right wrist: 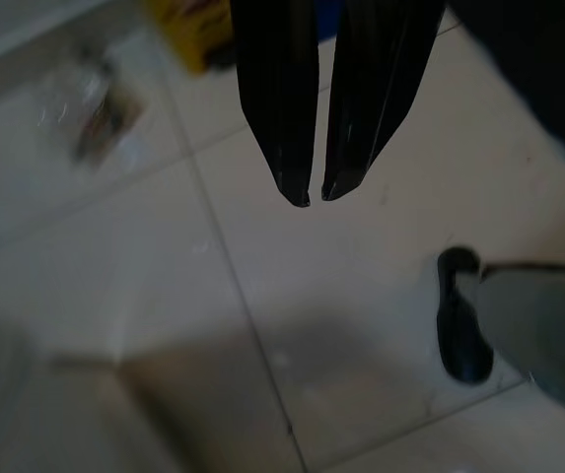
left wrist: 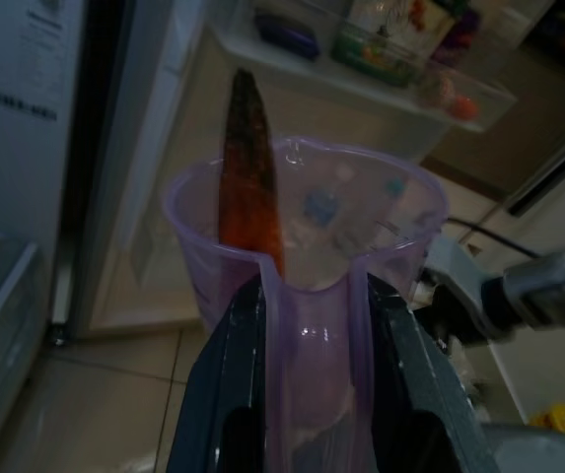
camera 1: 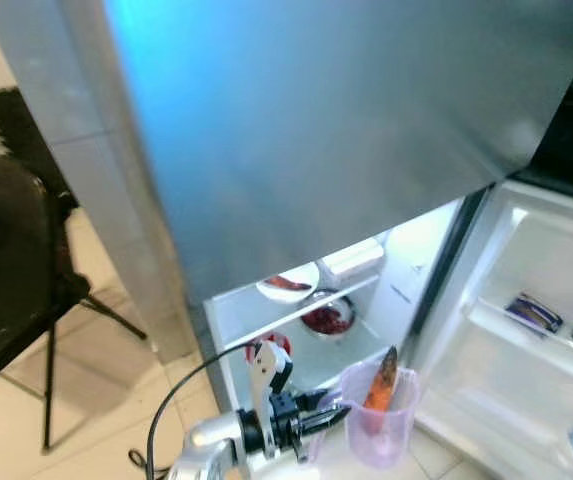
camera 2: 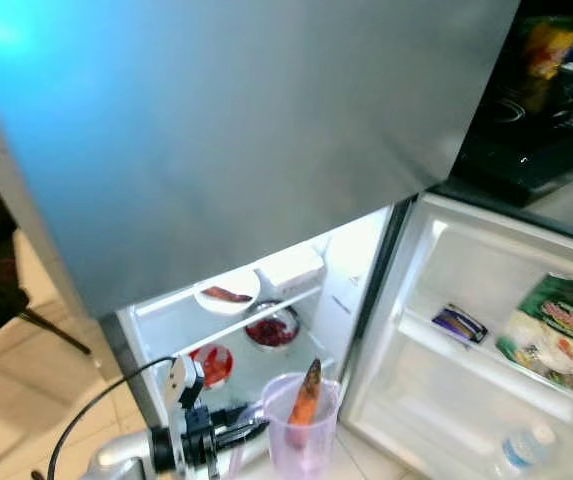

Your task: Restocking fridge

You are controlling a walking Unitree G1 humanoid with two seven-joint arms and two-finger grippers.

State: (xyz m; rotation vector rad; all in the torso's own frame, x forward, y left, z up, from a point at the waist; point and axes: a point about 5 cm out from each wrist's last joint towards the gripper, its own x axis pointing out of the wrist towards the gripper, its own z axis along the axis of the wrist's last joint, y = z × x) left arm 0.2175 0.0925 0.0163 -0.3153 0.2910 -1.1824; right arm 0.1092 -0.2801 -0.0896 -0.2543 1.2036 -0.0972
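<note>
Clear purple plastic jug [camera 1: 379, 418], upright, an orange carrot [camera 1: 382, 384] standing tip-up inside, before the open fridge [camera 1: 296, 330] compartment

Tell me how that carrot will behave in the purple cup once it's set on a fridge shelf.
The carrot leans on the rim, its tip above the cup, so it will likely rock if jolted. The cup looks thin and light, held by its handle in the left gripper; the tall carrot may make it tip-prone.

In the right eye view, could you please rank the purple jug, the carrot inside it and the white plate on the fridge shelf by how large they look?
1. purple jug, held by the left gripper; it is nearest the camera, which inflates it.
2. white plate.
3. carrot, though the jug wall veils its lower part, so plate and carrot are close.
</note>
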